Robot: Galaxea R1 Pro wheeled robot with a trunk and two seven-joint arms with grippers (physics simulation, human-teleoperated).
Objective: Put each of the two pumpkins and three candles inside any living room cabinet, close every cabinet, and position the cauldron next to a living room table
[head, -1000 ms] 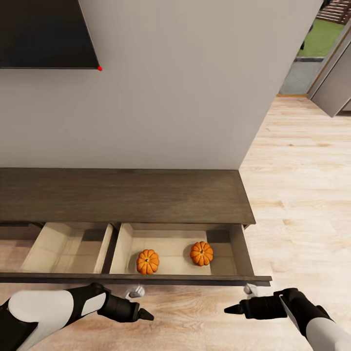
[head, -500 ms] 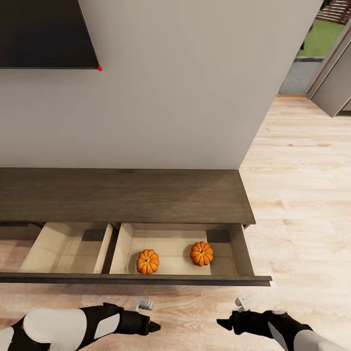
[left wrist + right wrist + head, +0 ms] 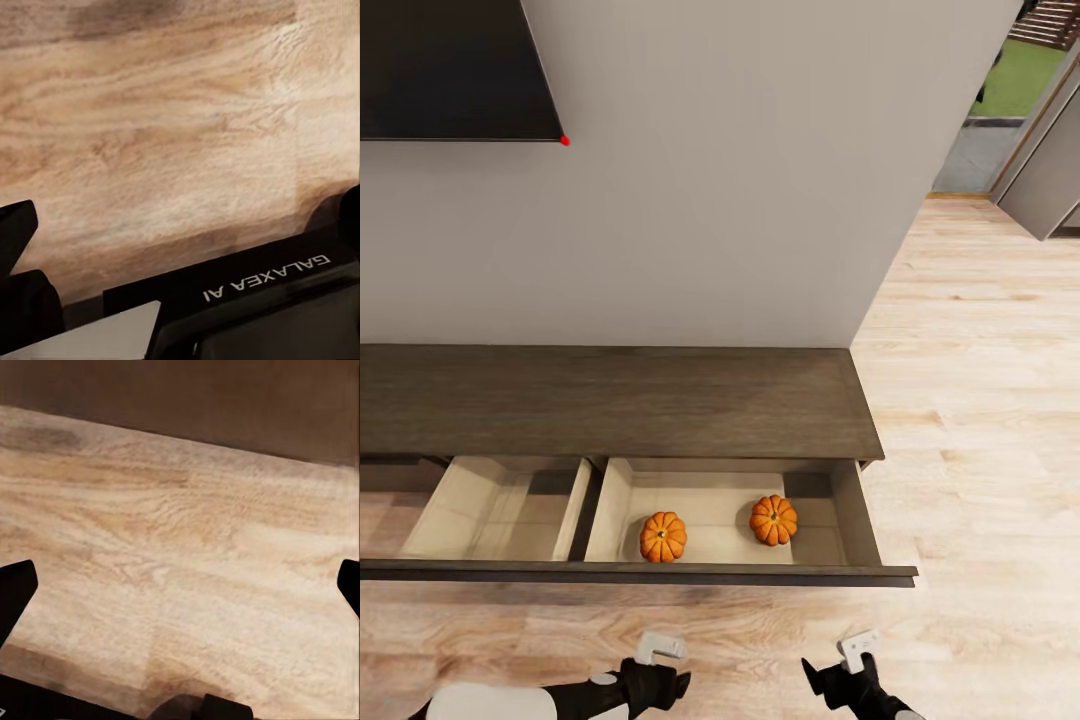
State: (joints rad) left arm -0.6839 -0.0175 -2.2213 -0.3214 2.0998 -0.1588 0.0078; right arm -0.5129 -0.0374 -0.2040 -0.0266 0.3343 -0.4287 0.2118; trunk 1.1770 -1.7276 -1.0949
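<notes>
The long low dark-brown cabinet (image 3: 610, 400) stands against the wall with its wide drawer pulled out. Two orange pumpkins (image 3: 663, 537) (image 3: 773, 520) sit in the drawer's right compartment, apart from each other. The left compartment (image 3: 490, 510) holds nothing. Both grippers hang low over the floor, on my side of the drawer front (image 3: 640, 574). My left gripper (image 3: 672, 686) (image 3: 180, 225) is open and empty, with floorboards between its fingers. My right gripper (image 3: 818, 678) (image 3: 180, 585) is open and empty too. The candles and the cauldron are out of view.
A dark screen (image 3: 450, 70) hangs on the grey wall (image 3: 740, 200) above the cabinet. Light wood floor (image 3: 980, 420) stretches to the right of the cabinet toward a doorway (image 3: 1015, 90) and a grey door (image 3: 1050, 180).
Both arms have drawn back from the drawer front toward the bottom edge of the head view. The drawer and the pumpkins have not moved.
</notes>
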